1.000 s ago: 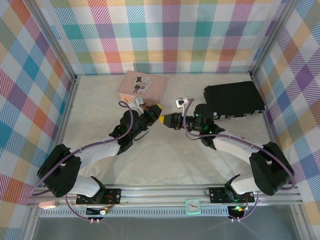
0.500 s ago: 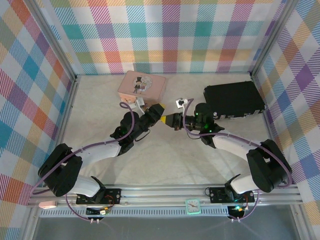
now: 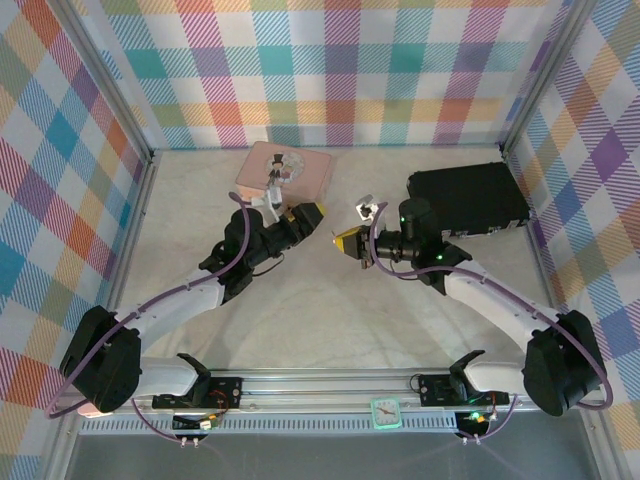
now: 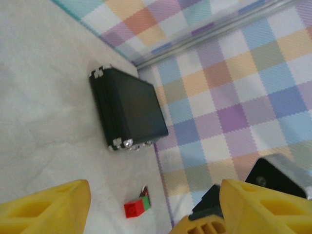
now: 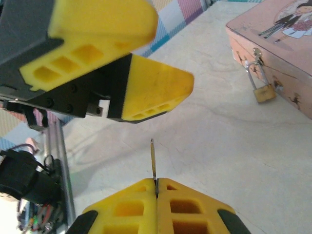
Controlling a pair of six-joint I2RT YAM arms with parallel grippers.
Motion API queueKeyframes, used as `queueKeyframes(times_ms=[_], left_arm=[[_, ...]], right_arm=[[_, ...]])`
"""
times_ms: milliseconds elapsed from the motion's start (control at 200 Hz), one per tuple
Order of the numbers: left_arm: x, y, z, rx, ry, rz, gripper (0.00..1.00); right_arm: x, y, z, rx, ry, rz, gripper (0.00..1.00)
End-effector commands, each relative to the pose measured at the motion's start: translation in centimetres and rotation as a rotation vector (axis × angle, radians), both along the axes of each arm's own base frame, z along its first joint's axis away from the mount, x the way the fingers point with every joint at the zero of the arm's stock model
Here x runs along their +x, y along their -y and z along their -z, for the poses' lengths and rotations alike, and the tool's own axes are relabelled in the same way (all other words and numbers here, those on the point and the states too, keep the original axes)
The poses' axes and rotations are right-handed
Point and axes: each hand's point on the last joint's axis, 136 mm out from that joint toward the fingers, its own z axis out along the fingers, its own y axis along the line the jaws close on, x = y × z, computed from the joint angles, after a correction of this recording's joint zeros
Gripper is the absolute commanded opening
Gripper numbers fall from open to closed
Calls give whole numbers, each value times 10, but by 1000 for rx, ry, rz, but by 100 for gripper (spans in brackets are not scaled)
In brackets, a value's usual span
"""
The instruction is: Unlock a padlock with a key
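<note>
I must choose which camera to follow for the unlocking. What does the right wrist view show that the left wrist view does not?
Seen from the right wrist, not from the left: the pink tin with the padlock hanging on its front, and the key sticking out of the shut right gripper.
Seen from the left wrist, not from the right: the black case and a small red and green block on the table.
Both share the pale table, a piece of checked wall, and the yellow fingers of the open left gripper.

Brass padlock (image 5: 264, 92) hangs from tin (image 5: 248, 22); key (image 5: 153, 158) edge-on.
</note>
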Motion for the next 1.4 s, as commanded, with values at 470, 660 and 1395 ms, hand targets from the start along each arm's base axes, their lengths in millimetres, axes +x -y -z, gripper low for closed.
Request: queueKeyframes(times_ms=[470, 660, 1395], left_arm=[[0, 34, 9, 74, -170, 15, 55], [6, 44, 8, 68, -170, 14, 53], [13, 59, 18, 88, -193, 29, 2]], right_arm=[[26, 12, -8, -174, 140, 81, 0], [23, 7, -6, -180, 133, 61, 0], [23, 5, -4, -200, 146, 49, 0]])
